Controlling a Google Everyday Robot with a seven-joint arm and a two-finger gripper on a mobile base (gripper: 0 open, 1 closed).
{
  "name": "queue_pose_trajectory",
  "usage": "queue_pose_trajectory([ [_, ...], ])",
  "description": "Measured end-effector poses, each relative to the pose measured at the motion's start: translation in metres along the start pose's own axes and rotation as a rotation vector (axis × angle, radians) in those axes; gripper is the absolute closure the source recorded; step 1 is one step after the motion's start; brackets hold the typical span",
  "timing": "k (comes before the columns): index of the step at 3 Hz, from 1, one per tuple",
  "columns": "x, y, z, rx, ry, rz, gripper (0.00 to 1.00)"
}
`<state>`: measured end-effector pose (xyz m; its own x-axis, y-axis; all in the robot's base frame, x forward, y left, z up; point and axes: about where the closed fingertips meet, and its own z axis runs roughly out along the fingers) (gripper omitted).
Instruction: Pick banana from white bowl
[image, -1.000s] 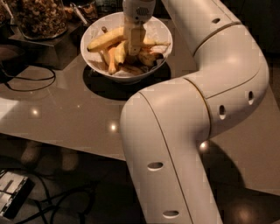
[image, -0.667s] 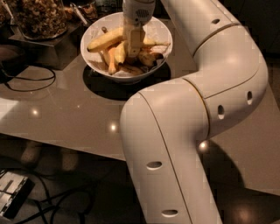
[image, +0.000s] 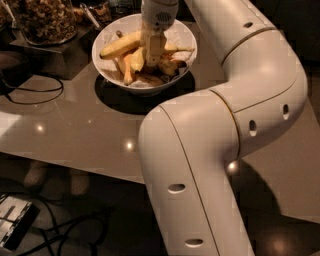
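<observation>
The white bowl (image: 102, 62) stands at the back of the beige table. It holds a longer, straighter yellow banana (image: 119, 46) on the left and small orange-yellow pieces (image: 127, 70) in front. The plump curved banana (image: 137, 58) lies in the middle, and its thin stem (image: 184, 49) points right. My gripper (image: 152, 56) reaches straight down into the bowl's middle, right against this banana, and hides part of it.
A glass jar of brown nuts (image: 47, 20) stands on a dark box (image: 47, 57) at the back left. A black cable (image: 30, 92) loops on the table's left. My own white arm (image: 225, 125) fills the right side. The table's front edge (image: 75, 165) runs above floor cables.
</observation>
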<state>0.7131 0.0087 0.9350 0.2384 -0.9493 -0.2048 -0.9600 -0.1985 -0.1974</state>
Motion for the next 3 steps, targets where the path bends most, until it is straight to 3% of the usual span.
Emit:
queue_pose_trajectory([
  [1, -0.0001, -0.0001, -0.0006, 0.000, 0.000, 0.000, 0.46],
  [2, 0.0000, 0.0000, 0.0002, 0.000, 0.000, 0.000, 0.60],
  [3, 0.0000, 0.0000, 0.0002, 0.000, 0.000, 0.000, 0.83],
])
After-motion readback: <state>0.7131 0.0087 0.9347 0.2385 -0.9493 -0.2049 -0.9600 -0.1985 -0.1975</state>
